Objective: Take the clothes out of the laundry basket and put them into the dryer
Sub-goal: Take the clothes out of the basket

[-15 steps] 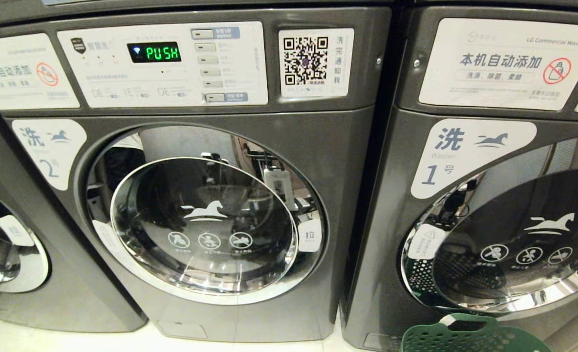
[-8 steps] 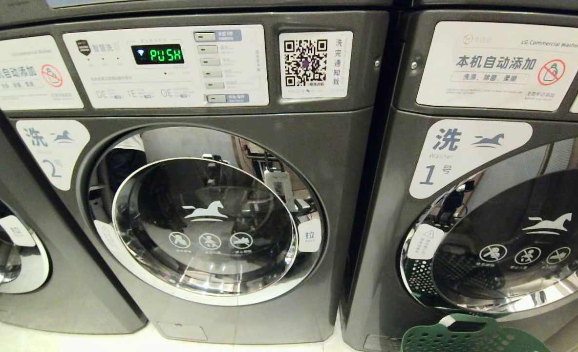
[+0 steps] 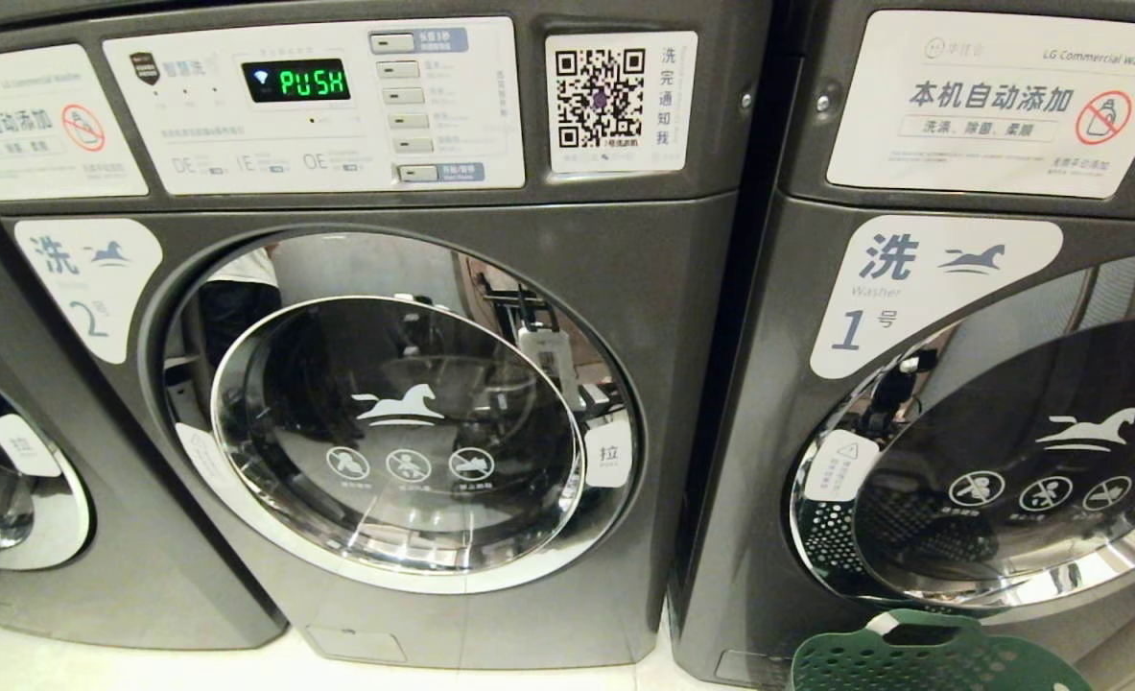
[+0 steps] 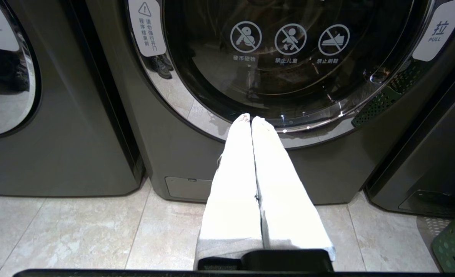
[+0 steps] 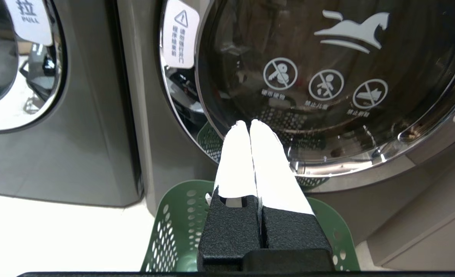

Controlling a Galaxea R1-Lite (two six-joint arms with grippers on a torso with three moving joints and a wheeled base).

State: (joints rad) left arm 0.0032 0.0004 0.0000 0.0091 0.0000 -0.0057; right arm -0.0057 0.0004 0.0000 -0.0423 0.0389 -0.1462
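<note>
Machines stand in a row, doors all closed, and the landmark is the middle machine (image 3: pixel 413 365), numbered 2, its display reading PUSH. Left of it, part of a third machine (image 3: pixel 11 480). Before its door, the left pincer (image 4: pixel 250 118), white fingers pressed together, holding nothing. Right of it, machine 1 (image 3: pixel 960 384). Lower right of it, on the floor against machine 1, the green laundry basket (image 3: pixel 932 657); its contents cannot be made out. Over that basket, the right pincer (image 5: pixel 248 124), likewise clamped together and empty.
</note>
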